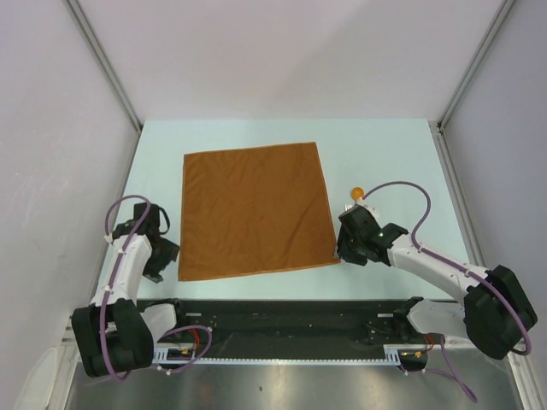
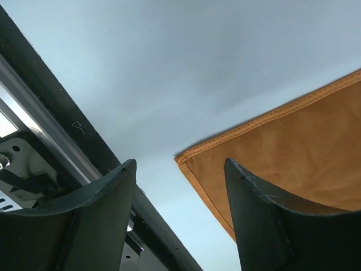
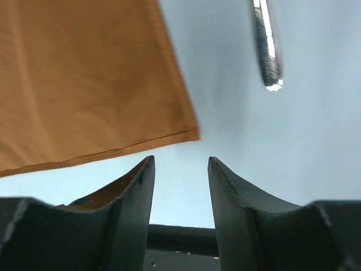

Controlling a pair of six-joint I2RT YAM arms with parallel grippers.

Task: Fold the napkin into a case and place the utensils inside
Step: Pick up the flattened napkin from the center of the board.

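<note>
The rust-orange napkin (image 1: 256, 209) lies flat and unfolded as a square on the pale table; no folded case shows. My left gripper (image 1: 162, 256) is open and empty just outside the napkin's near-left corner (image 2: 181, 158), which lies between its fingers in the left wrist view. My right gripper (image 1: 342, 248) is open and empty just short of the near-right corner (image 3: 194, 134). The spoon's orange bowl (image 1: 357, 193) peeks out beyond the right wrist. A silver utensil end (image 3: 266, 45) lies right of the napkin; the fork is otherwise hidden by the arm.
A black rail (image 1: 291, 320) runs along the table's near edge, close behind both grippers, and shows in the left wrist view (image 2: 62, 121). Metal frame posts (image 1: 107, 64) and white walls close in the table (image 1: 385, 154) on three sides.
</note>
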